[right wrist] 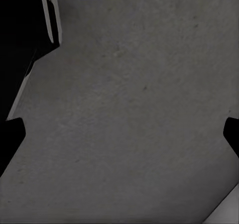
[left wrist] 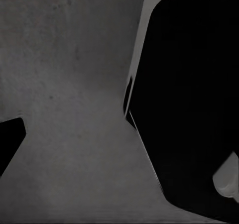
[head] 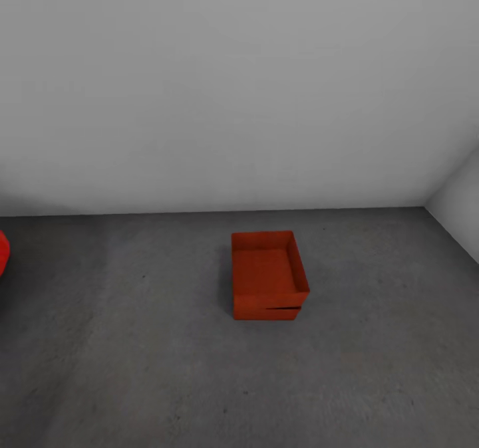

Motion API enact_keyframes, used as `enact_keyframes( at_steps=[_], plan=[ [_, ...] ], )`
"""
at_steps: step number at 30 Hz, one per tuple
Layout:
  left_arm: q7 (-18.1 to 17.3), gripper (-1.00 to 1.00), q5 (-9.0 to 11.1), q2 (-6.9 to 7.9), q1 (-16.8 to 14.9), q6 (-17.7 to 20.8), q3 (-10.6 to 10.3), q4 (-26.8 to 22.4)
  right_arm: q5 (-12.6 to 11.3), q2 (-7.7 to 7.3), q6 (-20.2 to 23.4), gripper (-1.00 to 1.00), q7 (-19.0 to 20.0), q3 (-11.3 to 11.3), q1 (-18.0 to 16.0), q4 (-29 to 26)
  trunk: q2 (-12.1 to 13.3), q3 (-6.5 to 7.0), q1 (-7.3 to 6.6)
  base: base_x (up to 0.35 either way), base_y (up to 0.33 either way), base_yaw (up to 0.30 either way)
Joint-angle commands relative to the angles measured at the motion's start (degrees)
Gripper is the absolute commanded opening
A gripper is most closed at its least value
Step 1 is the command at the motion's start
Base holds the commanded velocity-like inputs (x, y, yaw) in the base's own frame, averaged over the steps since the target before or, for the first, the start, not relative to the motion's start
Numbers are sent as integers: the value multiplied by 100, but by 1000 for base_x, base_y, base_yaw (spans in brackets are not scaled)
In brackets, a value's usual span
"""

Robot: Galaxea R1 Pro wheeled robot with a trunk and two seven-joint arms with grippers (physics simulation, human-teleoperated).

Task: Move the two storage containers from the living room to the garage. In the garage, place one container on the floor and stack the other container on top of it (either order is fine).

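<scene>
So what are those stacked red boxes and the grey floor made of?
The two storage containers: the upper one sits on the lower one, slightly askew. Their thin, plain, evenly red-orange walls with a matte look suggest moulded plastic, though a render leaves it open. The floor looks like bare concrete: dark grey, matte, faintly mottled and speckled.
</scene>
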Motion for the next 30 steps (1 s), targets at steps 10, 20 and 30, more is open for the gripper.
enact_keyframes(
  at_steps=[10, 20, 30],
  plan=[
    [9, 100, 35, 2, 244, -166, 9, 0, -46, 1, -37, 100, 50, 41, 33, 19, -7, -6, 2, 0, 0, 0],
    [6, 100, 38, -68, 614, -437, 9, 7, -38, 351, 33, 100, 59, 36, 54, 19, -7, -6, 2, 0, 0, 0],
    [-8, 100, 44, -64, 637, -492, 14, 1, -22, 352, -28, 100, 263, 50, 43, 19, -7, 7, 2, 0, 0, -4]
  ],
)
